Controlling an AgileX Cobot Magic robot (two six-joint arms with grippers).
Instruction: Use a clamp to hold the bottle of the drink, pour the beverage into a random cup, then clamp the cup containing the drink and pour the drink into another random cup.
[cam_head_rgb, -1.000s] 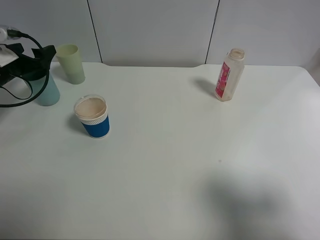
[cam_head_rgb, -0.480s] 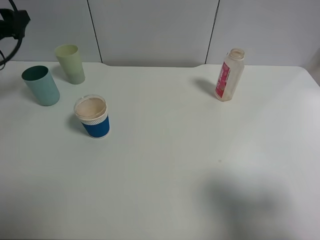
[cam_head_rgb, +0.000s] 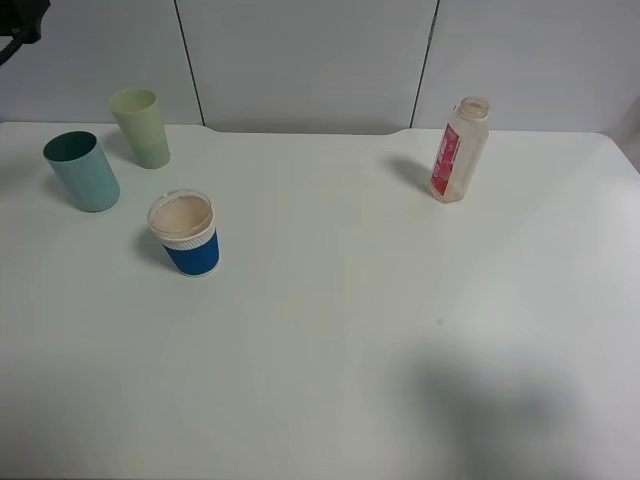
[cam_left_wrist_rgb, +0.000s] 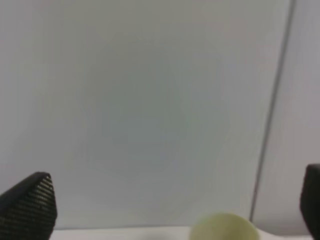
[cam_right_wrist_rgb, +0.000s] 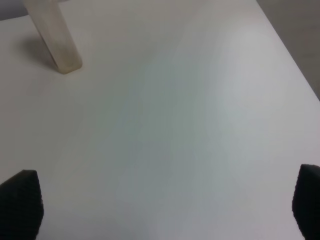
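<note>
Both my claws stand wide open and empty: my left claw (cam_left_wrist_rgb: 165, 210) has let go of the teal cup (cam_head_rgb: 82, 170) and lifted back toward the wall, so I judge the pouring finished. Blue paper cup (cam_head_rgb: 185, 233) holds drink; bottle (cam_head_rgb: 459, 150) stands well apart on the table (cam_head_rgb: 400, 330), roomy mid-surface.

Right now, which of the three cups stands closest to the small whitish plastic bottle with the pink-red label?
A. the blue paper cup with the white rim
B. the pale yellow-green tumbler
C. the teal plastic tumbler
A: the blue paper cup with the white rim stands nearer the table's middle, so closest to the whitish plastic bottle; both tumblers sit farther left.
</note>
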